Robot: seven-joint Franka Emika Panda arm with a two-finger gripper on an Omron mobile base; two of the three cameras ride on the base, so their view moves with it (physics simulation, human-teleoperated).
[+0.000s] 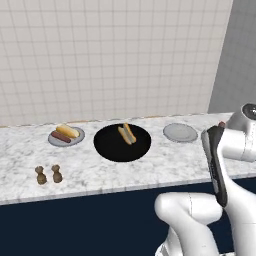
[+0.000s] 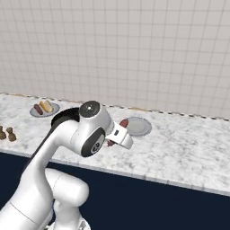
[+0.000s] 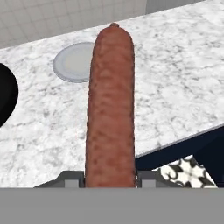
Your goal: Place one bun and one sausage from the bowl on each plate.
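- claw (image 3: 109, 177) is gripping a sausage (image 3: 110, 105), holding it above the table (image 3: 175, 87) edge
- empty plate (image 3: 75, 62) is lying ahead, near the bowl (image 1: 122, 142)
- bowl is holding a bun (image 1: 123, 135)
- far plate (image 1: 66, 136) is carrying one bun, one sausage

You've got a rough, mottled reddish-brown skin on the sausage (image 3: 110, 109), matt, no shine. Bowl (image 1: 122, 145) is flat matt black, smooth. Empty plate (image 1: 180, 132) at the bowl's 3 o'clock looks smooth grey, ceramic-like, dull sheen. Counter (image 1: 100, 172) is polished-looking white marble with grey veining. Wall tiles (image 1: 110, 55) are off-white, matt. Two shakers (image 1: 49, 174) look like dark wood.
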